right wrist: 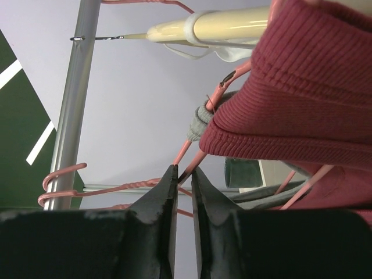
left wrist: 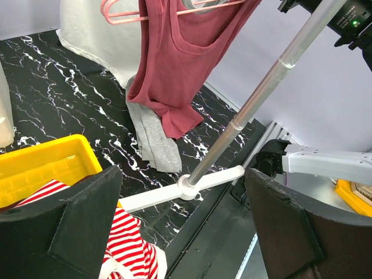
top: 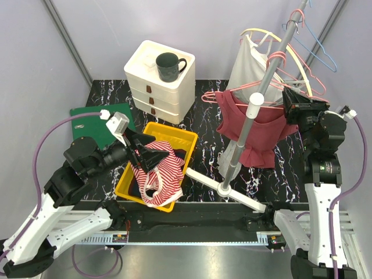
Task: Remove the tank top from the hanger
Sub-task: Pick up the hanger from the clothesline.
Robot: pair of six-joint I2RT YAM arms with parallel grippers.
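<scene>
A maroon tank top (top: 256,131) hangs on a pink hanger (top: 229,93) on the rack pole; it also shows in the left wrist view (left wrist: 174,64) and the right wrist view (right wrist: 308,87). My right gripper (top: 287,97) is at the hanger's right end. In the right wrist view it (right wrist: 185,171) is shut on the pink hanger wire (right wrist: 200,152), just below the tank top's strap. My left gripper (top: 156,152) is open and empty (left wrist: 183,174). It hovers over a red-and-white striped garment (top: 154,177) that lies in the yellow bin (top: 171,132).
The rack's silver pole (top: 261,99) stands on a white cross base (top: 229,189). A white top (top: 250,61) on a cream hanger, a grey garment (top: 229,157) and spare hangers (top: 317,46) also hang there. White drawers (top: 160,87) with a dark mug (top: 170,65) stand at the back; a green mat (top: 93,119) lies left.
</scene>
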